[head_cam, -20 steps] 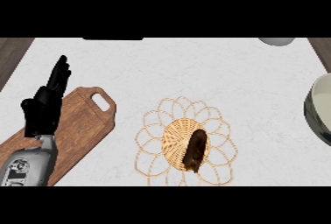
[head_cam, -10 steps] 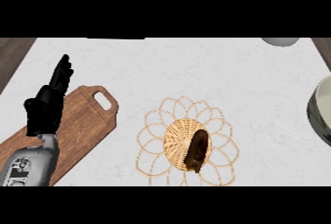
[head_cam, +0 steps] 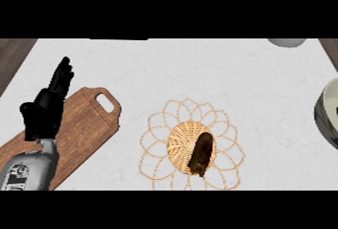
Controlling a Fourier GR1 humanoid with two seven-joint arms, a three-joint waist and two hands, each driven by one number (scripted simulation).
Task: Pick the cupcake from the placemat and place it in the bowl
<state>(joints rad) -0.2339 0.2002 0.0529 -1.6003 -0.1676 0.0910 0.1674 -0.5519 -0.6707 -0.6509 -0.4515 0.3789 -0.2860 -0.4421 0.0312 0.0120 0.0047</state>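
1. A white speckled table fills most of the head view, with darker wood showing at its far left and far right corners.
2. A woven placemat, with a solid wicker centre and a ring of looped wire petals, lies near the middle of the table, toward the near side.
3. The cupcake appears as a dark brown, elongated shape lying on the placemat's woven centre, slightly right of its middle and reaching toward the near edge of the wicker disc.
4. The bowl sits at the right edge of the view, only partly in frame, with a pale rim and a pale inside; it is well apart from the placemat.
5. A wooden cutting board with a handle hole lies at an angle on the left side of the table, near the placemat but not touching it.
6. The left robot hand shows over the cutting board, fingers straight and held together, pointing away toward the far side, holding nothing.
7. The right robot hand is out of the view.
8. A pale round object is cut off at the far right edge.
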